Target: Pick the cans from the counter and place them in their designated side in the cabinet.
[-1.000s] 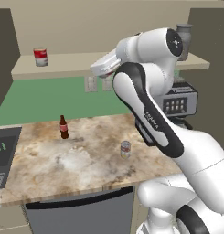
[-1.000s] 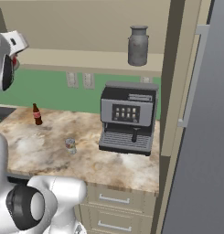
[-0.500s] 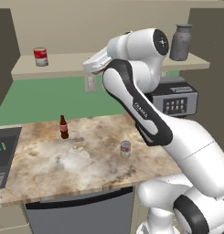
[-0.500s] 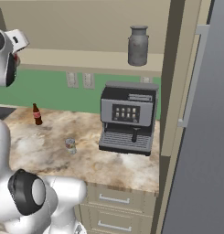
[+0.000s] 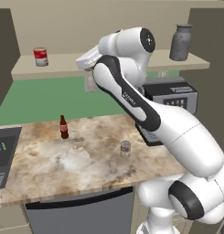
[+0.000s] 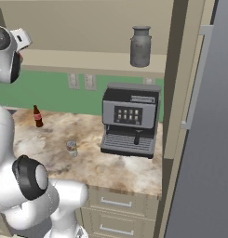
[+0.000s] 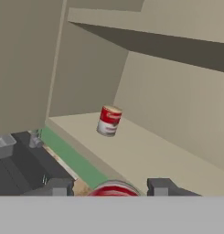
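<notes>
Cabinet [image 5: 109,65] shelf unchanged; arm has swung further left since earlier.

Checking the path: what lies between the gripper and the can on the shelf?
Only bare shelf board separates gripper from can, in the hand view.

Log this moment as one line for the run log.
gripper: shut on red-labelled can, raised toward cabinet shelf | red-and-white can: on shelf, left end | greyish can: on counter

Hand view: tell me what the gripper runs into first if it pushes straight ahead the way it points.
Probably the red-and-white can standing on the cabinet shelf. It sits nearly in line ahead of the gripper, which seems to carry another red can. Depth is unclear; the carried can may meet it first.
</notes>
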You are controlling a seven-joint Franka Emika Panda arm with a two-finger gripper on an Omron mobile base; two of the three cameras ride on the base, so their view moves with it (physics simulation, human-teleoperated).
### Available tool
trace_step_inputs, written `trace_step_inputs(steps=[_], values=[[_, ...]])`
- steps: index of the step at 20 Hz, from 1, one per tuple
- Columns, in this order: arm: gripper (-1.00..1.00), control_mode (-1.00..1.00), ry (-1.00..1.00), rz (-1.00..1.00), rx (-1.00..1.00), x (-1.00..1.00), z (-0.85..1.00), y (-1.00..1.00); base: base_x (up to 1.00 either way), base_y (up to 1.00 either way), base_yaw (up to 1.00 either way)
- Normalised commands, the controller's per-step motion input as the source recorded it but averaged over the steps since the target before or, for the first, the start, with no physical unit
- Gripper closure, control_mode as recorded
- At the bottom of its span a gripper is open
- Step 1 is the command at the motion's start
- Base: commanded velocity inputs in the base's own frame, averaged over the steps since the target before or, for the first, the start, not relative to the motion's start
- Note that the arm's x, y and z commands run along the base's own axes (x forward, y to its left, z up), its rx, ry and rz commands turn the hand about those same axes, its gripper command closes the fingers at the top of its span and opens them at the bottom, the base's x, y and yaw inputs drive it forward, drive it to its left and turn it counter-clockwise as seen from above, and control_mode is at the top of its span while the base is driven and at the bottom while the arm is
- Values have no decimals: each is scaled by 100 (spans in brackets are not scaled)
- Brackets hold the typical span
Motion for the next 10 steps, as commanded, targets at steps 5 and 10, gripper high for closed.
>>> trace_step_inputs(steps=[5,10], values=[[100,-100,1,0,0,35,0,20,0,0,0],[100,-100,6,0,0,31,0,21,0,0,0]])
